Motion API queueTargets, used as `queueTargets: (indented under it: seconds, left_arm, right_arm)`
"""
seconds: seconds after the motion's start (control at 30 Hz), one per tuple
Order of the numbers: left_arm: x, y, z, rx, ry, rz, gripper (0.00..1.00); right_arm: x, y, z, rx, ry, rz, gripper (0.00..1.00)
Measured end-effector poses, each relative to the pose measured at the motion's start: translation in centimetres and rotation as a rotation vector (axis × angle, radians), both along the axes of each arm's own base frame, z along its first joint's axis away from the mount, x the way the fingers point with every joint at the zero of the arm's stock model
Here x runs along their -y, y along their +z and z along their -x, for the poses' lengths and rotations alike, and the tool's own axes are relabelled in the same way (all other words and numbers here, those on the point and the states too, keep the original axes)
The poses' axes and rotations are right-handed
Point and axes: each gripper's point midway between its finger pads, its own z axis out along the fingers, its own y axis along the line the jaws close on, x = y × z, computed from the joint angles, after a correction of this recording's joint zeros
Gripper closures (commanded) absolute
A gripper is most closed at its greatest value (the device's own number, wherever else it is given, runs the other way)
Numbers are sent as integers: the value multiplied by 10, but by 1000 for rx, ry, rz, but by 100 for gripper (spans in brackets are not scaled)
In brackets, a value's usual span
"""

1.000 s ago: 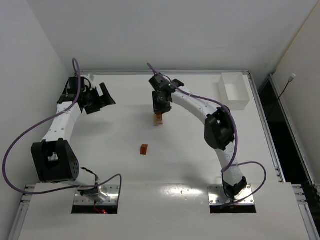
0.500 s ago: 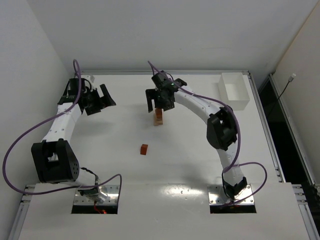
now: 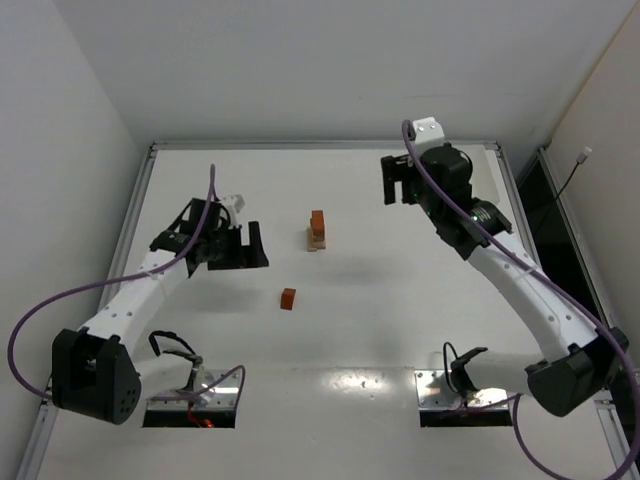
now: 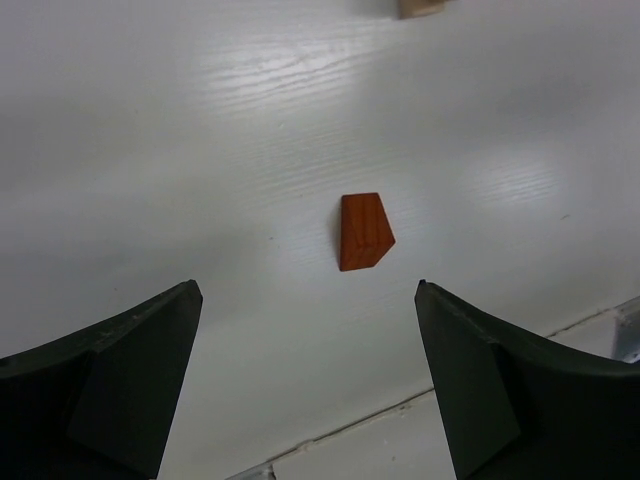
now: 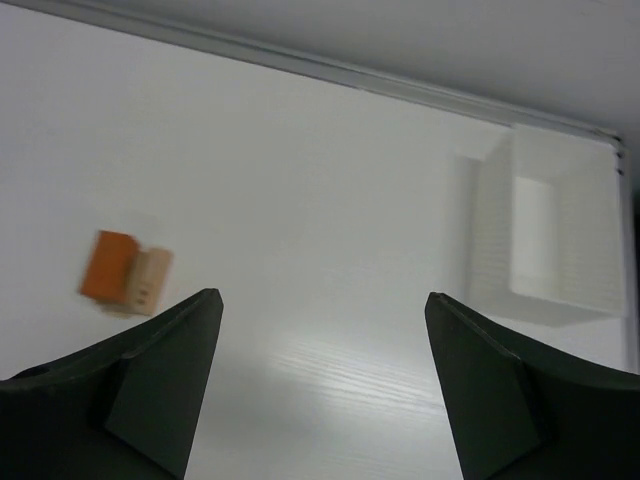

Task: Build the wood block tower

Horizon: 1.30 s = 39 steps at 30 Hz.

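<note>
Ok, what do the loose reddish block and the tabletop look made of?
The loose reddish block: wood, stained red-brown, matte; fine grain lines show on its top face. The tabletop: probably white-painted or laminated board, slight sheen; wood-grain texture shows in the glare.

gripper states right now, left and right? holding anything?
Left gripper: open, holding nothing.
Right gripper: open, holding nothing.

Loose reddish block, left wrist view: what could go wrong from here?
1. The reddish block has a slanted face and lies on the table beyond the fingers of the open left claw; a grasp may skew it or pop it out.
2. The tower is a narrow stack; adding to it could topple it.
</note>
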Motion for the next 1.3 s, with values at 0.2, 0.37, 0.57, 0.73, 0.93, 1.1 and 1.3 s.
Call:
queueTargets:
  seconds: [0.2, 0.37, 0.57, 0.73, 0.93, 1.1, 1.3]
  left_arm:
    - [30, -46, 19, -127, -106, -131, 18]
    - [63, -75, 33, -225, -230, -214, 30]
    - [87, -79, 29, -231, -275, -247, 39]
    - [87, -85, 29, -250, -253, -261, 46]
    - [85, -95, 30, -286, -227, -278, 46]
    - [85, -101, 32, -308, -217, -283, 47]
    - [85, -102, 31, -310, -214, -281, 50]
  right_arm:
    - [78, -43, 8, -72, -208, 146, 19]
    - [106, -42, 32, -79, -263, 168, 19]
    - [140, -12, 54, 3, -354, 119, 19]
    - [152, -25, 60, -32, -389, 116, 19]
    - [156, -38, 64, -76, -401, 124, 19]
    - [156, -40, 64, -83, -398, 114, 19]
    - [159, -42, 65, -93, -406, 106, 19]
